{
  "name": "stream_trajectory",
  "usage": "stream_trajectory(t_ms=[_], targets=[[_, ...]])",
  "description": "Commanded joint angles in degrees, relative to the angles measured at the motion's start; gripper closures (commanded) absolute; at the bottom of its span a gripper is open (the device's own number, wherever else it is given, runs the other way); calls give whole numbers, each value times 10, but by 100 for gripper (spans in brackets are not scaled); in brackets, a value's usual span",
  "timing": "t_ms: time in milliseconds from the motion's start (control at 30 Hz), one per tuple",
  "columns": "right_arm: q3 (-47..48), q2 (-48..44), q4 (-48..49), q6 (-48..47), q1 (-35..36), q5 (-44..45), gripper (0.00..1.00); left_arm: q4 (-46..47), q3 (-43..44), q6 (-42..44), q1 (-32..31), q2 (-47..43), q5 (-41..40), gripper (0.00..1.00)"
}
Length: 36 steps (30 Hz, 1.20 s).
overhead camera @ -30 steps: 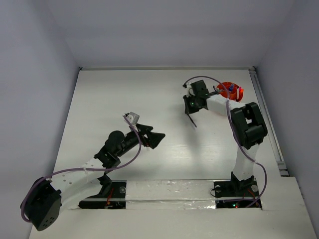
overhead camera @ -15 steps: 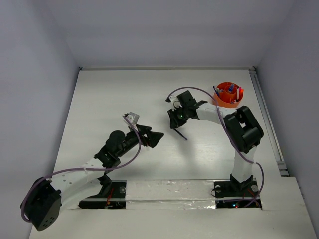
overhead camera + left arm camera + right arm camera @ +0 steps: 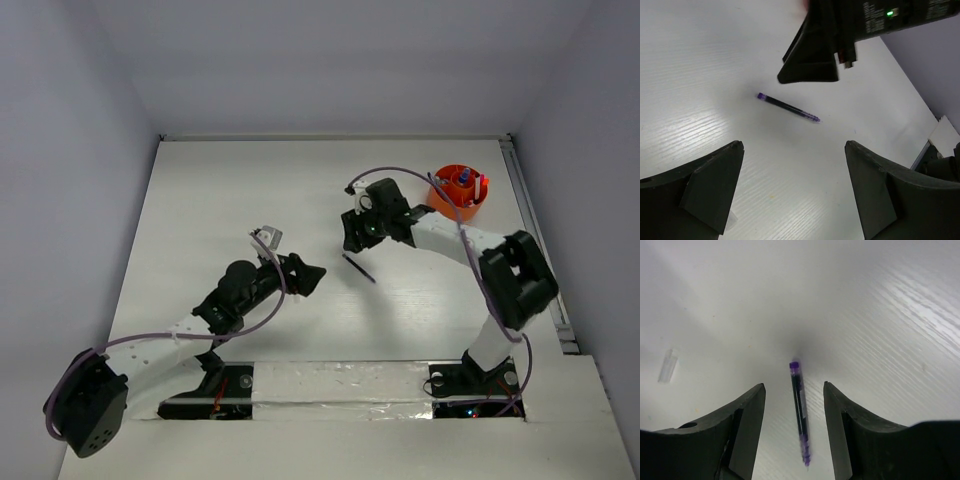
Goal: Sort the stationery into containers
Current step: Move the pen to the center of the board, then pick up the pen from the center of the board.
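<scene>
Right gripper (image 3: 794, 390) is released, its jaws apart, and the thin purple pen (image 3: 800, 412) shows between them, lying loose on the white bench (image 3: 220, 200). Left gripper (image 3: 793, 150) is spread wide and empty, facing the same pen. Well apart, near the far right edge, stands the orange cup (image 3: 445, 207) with several items inside.

Top view: high up at the 6 o'clock edge, far off, takes in the whole counter (image 3: 230, 200). Left wrist: low, close, faces about 3 o'clock across the counter. Right wrist: closer still, looks nearly straight down. All three share the pen (image 3: 358, 268).
</scene>
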Motion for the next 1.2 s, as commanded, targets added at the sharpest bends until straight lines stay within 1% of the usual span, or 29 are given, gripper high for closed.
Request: stream_trajectory(t_ms=[0, 67, 133, 167, 233, 300, 433, 533, 600, 633, 667, 800, 867, 967, 1100, 1167], targets=[[-39, -107, 29, 55, 4, 52, 45, 28, 32, -12, -3, 12, 1, 21], [-62, -136, 30, 63, 4, 20, 47, 22, 44, -13, -3, 17, -2, 21], [-83, -152, 21, 58, 4, 39, 47, 19, 49, -14, -3, 17, -4, 20], [-86, -149, 7, 55, 4, 77, 44, 22, 50, -18, -3, 18, -3, 21], [-76, -122, -20, 42, 4, 100, 39, 30, 51, -20, -3, 20, 3, 20], [-70, -102, -45, 35, 4, 100, 38, 31, 56, -26, -3, 23, 8, 20], [-94, -97, -32, 31, 4, 80, 37, 12, 63, -35, -3, 16, 18, 20], [-94, -84, -44, 29, 4, 70, 37, -8, 74, -60, -3, -1, 27, 21], [-90, -71, -50, 31, 4, 58, 39, -14, 85, -73, -3, -14, 33, 21], [-88, -67, -54, 36, 4, 58, 41, -26, 89, -80, -3, -16, 33, 21], [-88, -62, -59, 38, 4, 55, 45, -34, 99, -83, -3, -21, 32, 21], [-106, -53, -48, 50, 4, 44, 50, -88, 118, -100, -3, -38, 16, 22], [-102, -54, -59, 55, 4, 47, 59, -106, 124, -116, -3, -43, 10, 23], [-99, -52, -72, 58, 10, 58, 60, -130, 134, -132, -3, -42, -2, 24], [-99, -35, -95, 72, 16, 85, 60, -163, 148, -148, 2, -37, -13, 19], [-102, -23, -105, 89, 22, 108, 61, -169, 148, -158, 2, -37, -22, 15]])
